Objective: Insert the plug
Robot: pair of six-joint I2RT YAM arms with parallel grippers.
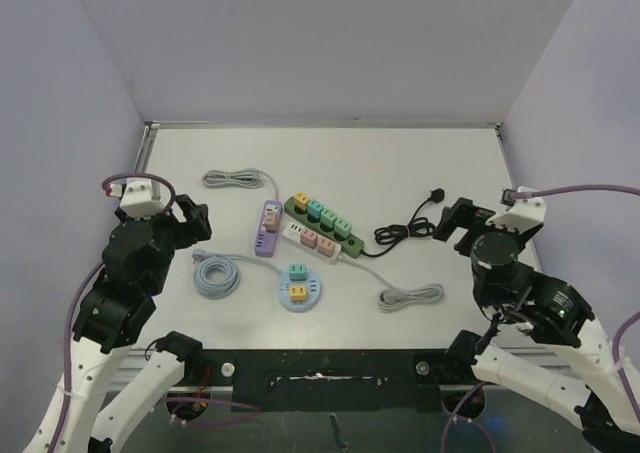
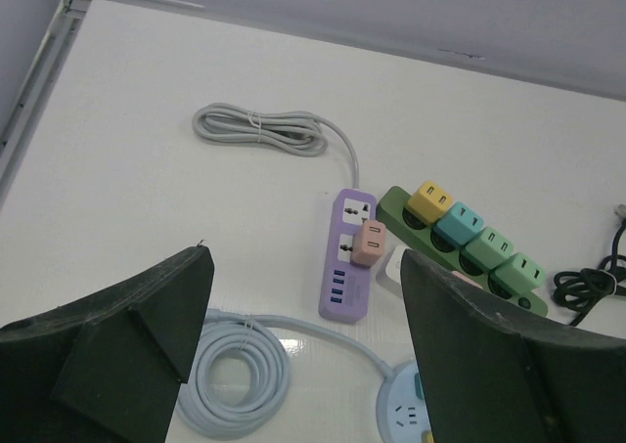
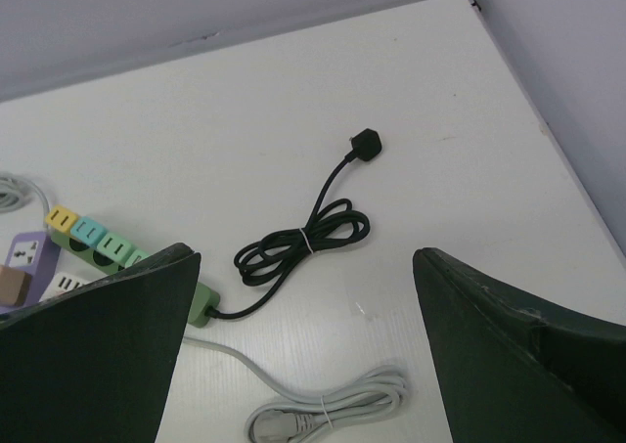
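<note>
Tools first. Found the left tool (image 1: 198, 227) at the left of the top view, spread wide, with nothing between its fingers (image 2: 127, 345). Found the right tool (image 1: 447, 220) at the right of that view, likewise spread wide and gripping nothing. Saw its fingers (image 3: 98, 345) dark and well apart at the two lower corners of the right wrist view.

Located the black plug (image 1: 434, 195) lying loose on the white worktop (image 1: 420, 153), right of centre in the top view, just above and left of the right tool and touched by neither finger. Traced its black cable (image 1: 398, 229), tied in a loose bundle, leftward to the right end of the green strip (image 1: 322, 221). Counted four coloured adapters (image 2: 460, 223) in a row on that strip: one yellow, one teal, two green.

Noted the purple strip (image 2: 349, 257) just left of the green one, near the frame's centre, with a pink adapter (image 2: 370, 243) seated on the lower of its two sockets. Followed its grey cable (image 2: 259, 130) to a tied bundle in the upper left.

Noted a white strip (image 1: 312, 240) just below the green one, carrying two pink blocks. Below the strips, saw a round hub (image 1: 299, 293) topped by one green and one yellow block, with a blue coil (image 1: 215, 275) to its left. Saw a pale bundle (image 1: 410, 297) at the lower right.
</note>
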